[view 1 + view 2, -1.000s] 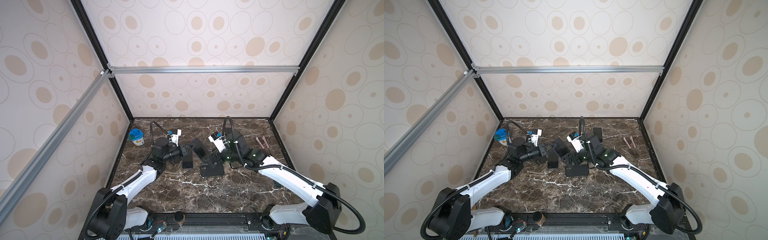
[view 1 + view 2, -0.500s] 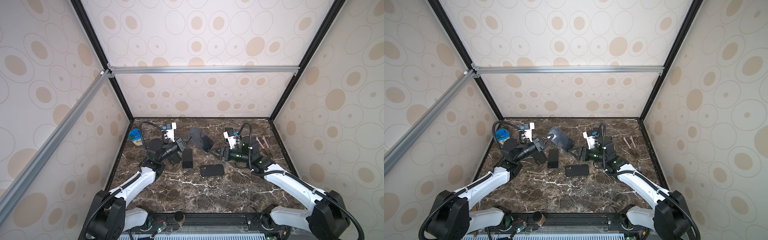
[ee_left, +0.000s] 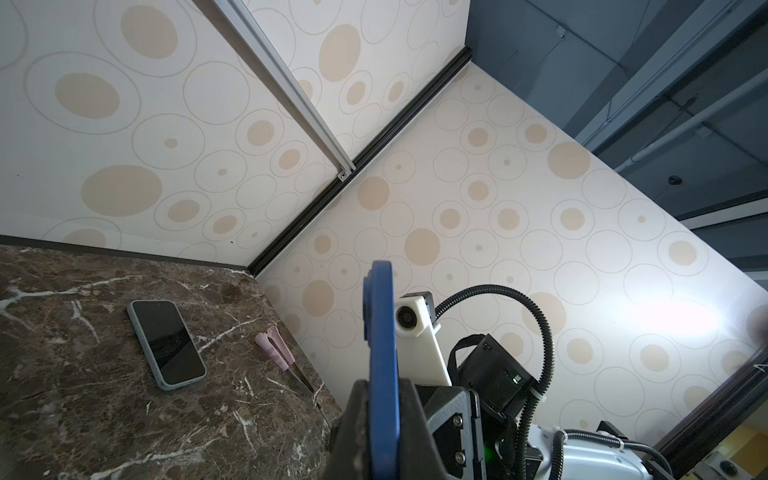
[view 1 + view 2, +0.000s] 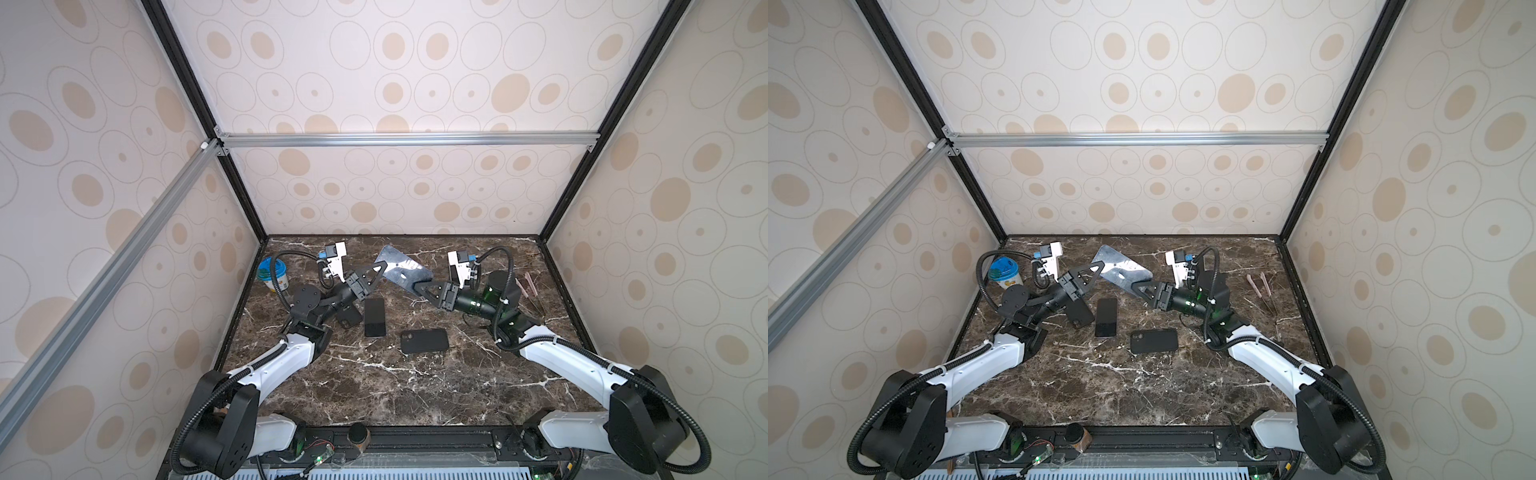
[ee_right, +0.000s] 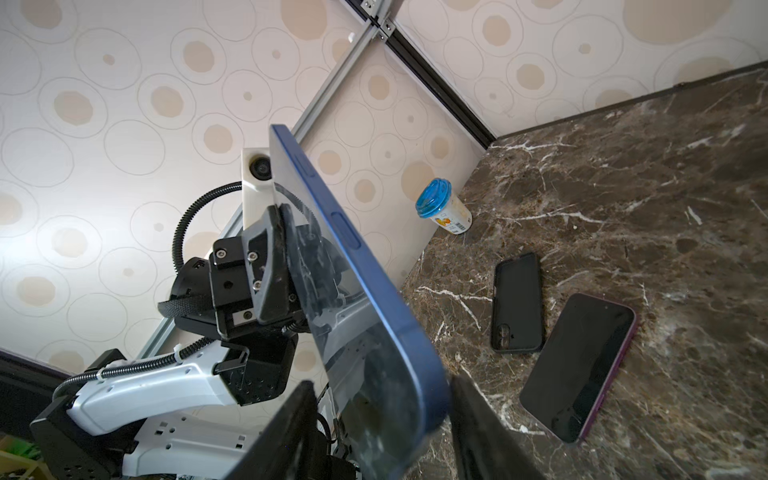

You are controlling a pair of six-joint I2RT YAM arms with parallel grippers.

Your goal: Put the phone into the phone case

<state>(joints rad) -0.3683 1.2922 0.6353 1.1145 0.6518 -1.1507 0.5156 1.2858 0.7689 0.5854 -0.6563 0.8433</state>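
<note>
Where the marble table (image 4: 374,395) meets the left wall, a blue-lidded cup (image 4: 272,274) stands upright. Next come a black phone case (image 4: 348,318) partly under my left arm, a purple-edged phone (image 4: 374,318) just beside it, a second black case (image 4: 424,340) at centre with its camera hole up, and pink tweezers (image 4: 525,286) at far right. All of these sit on the table, below the lifted load. Nothing stands between my two grippers except that load.

My left gripper (image 4: 380,268) is clamped on one end of the blue phone (image 4: 401,266), holding it tilted above the rear half of the table. My right gripper (image 4: 415,286) reaches in from the opposite side, jaws apart and straddling the phone's other end.

The right wrist view shows a gap between one jaw and the screen face; I cannot tell whether the other jaw touches. Only the left wrist view clearly shows a light-blue-edged phone (image 3: 166,345) lying near the tweezers. In both top views my right wrist mostly screens it.
</note>
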